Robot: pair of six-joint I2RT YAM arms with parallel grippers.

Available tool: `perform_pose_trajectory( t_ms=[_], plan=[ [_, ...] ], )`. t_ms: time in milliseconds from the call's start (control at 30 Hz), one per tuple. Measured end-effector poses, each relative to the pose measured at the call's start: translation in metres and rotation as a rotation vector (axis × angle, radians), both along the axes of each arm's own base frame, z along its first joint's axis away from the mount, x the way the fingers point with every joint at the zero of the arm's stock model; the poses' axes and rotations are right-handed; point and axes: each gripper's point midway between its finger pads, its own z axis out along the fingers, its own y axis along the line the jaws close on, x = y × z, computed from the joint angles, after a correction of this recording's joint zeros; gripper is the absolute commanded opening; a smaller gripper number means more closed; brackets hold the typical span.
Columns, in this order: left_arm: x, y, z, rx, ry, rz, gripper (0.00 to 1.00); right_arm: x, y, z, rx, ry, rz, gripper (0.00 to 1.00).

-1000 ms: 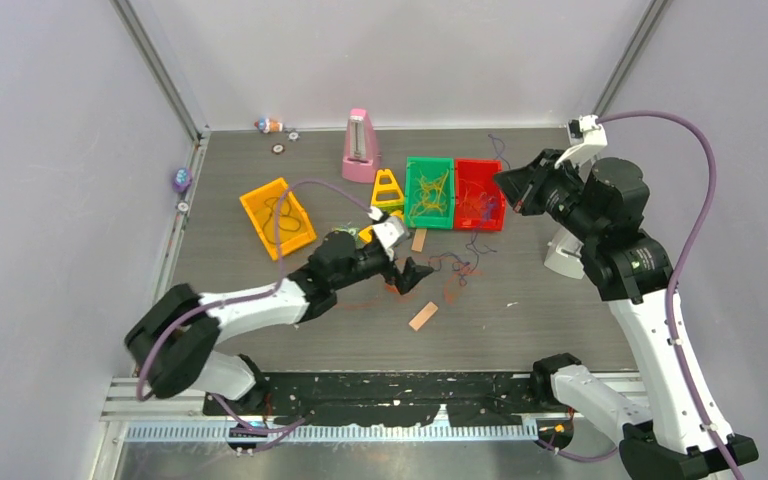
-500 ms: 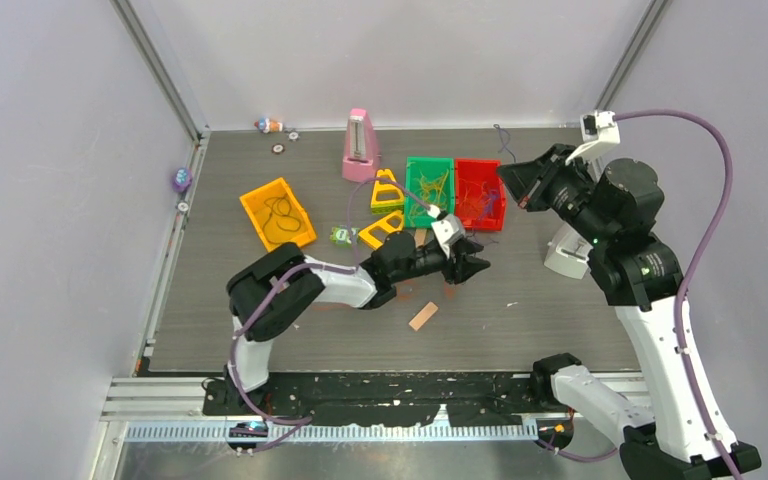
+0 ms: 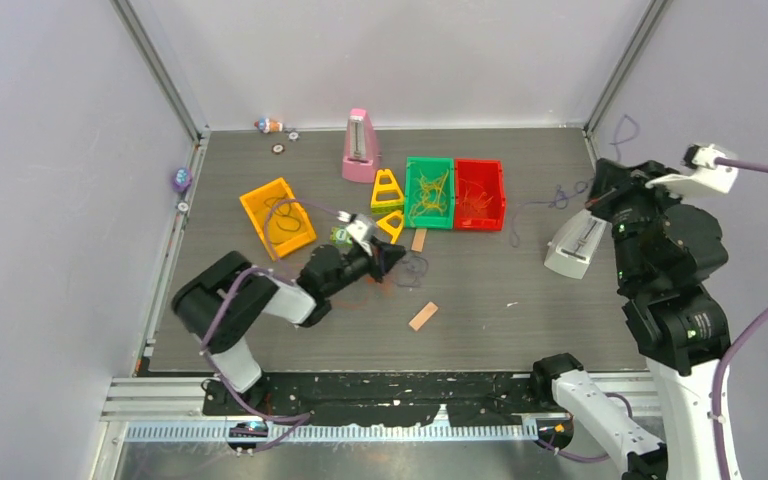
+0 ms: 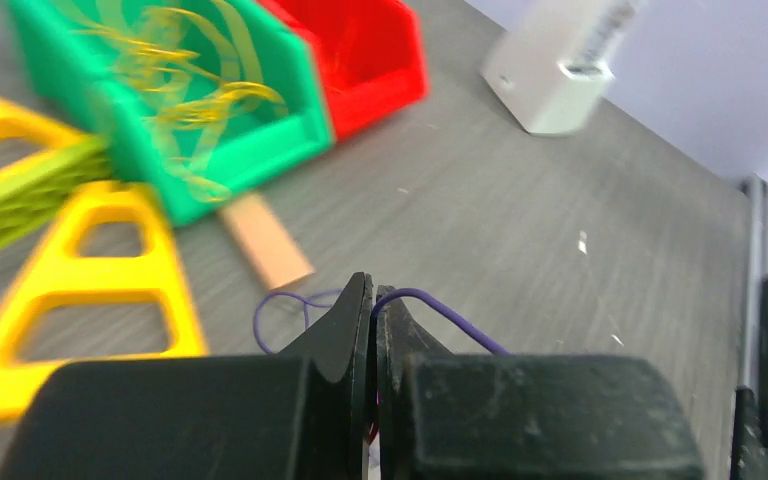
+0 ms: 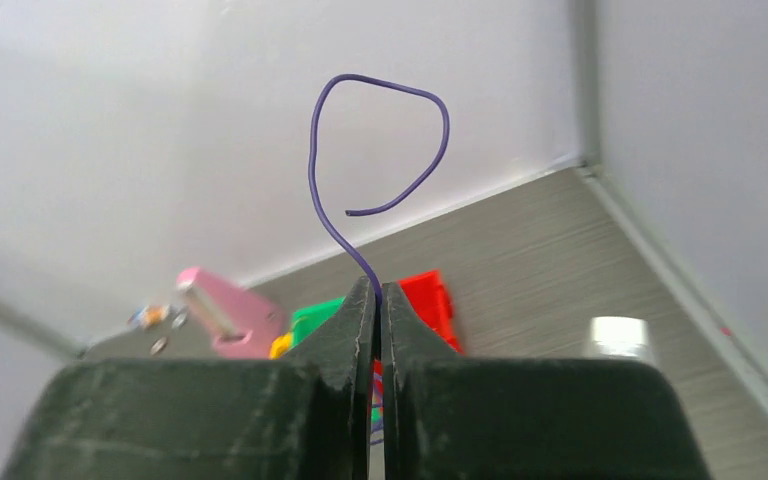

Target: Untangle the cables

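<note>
My left gripper lies low over the table's middle, shut on a thin dark purple cable that comes out between its tips. A small loop of it rests on the table, beside an orange-red cord. Raised at the right, my right gripper is shut on another purple cable. That cable's free end curls above the jaws in a loop, and its other end trails down toward the red bin. Yellow cables fill the green bin.
An orange bin holding a dark cord sits at the left. A pink metronome, two yellow triangles, two wooden blocks and a white box stand on the table. Small items lie by the back-left wall.
My left gripper shut on the purple cable and drew back to the left. The right arm swung right, pulling its purple cable away from the red bin.
</note>
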Motion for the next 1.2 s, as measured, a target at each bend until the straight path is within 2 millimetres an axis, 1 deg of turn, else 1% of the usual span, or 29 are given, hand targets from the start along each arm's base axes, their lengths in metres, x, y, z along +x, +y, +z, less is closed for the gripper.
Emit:
perform_pose_trajectory(
  t_ms=[33,100,133,200,267,333,467,567,600,667,733,833,967,1033,1100,1200],
  plan=[
    [0.008,0.02,0.004,-0.003,0.001,0.056,0.0,-0.004,-0.01,0.002,-0.006,-0.007,-0.049,0.05],
    [0.017,0.048,0.014,-0.014,0.001,0.137,0.0,-0.01,-0.031,0.004,-0.018,-0.014,-0.157,0.05],
    [0.02,0.06,0.022,-0.023,-0.002,0.173,0.0,-0.012,-0.038,0.003,-0.021,-0.01,-0.201,0.05],
    [0.024,0.076,0.035,-0.029,-0.009,0.221,0.0,-0.011,-0.046,-0.003,-0.032,0.004,-0.252,0.05],
    [0.024,0.084,0.046,-0.028,-0.021,0.24,0.0,-0.005,-0.047,-0.013,-0.053,0.035,-0.264,0.05],
    [0.021,0.086,0.052,-0.022,-0.025,0.241,0.0,0.005,-0.042,-0.02,-0.067,0.064,-0.248,0.05],
    [0.015,0.091,0.052,0.005,-0.012,0.24,0.0,0.038,-0.022,-0.038,-0.093,0.13,-0.173,0.05],
    [0.009,0.096,0.051,0.034,0.003,0.24,0.0,0.064,-0.001,-0.056,-0.102,0.172,-0.088,0.05],
    [0.007,0.098,0.052,0.046,0.001,0.24,0.0,0.076,0.009,-0.066,-0.102,0.194,-0.049,0.05],
    [0.004,0.102,0.054,0.062,-0.002,0.248,0.0,0.094,0.027,-0.082,-0.097,0.227,0.021,0.05],
    [0.001,0.109,0.059,0.078,-0.009,0.265,0.0,0.109,0.047,-0.097,-0.085,0.256,0.113,0.05],
    [-0.004,0.123,0.069,0.097,-0.022,0.306,0.0,0.128,0.082,-0.113,-0.061,0.282,0.26,0.05],
    [-0.011,0.138,0.081,0.11,-0.032,0.351,0.0,0.139,0.126,-0.129,-0.058,0.303,0.41,0.05],
    [-0.015,0.147,0.086,0.114,-0.033,0.378,0.0,0.141,0.152,-0.134,-0.059,0.3,0.496,0.05],
    [-0.02,0.157,0.09,0.119,-0.033,0.407,0.0,0.142,0.179,-0.134,-0.064,0.286,0.578,0.05],
    [-0.026,0.169,0.092,0.136,-0.03,0.442,0.0,0.14,0.224,-0.127,-0.079,0.233,0.71,0.05]
  ],
)
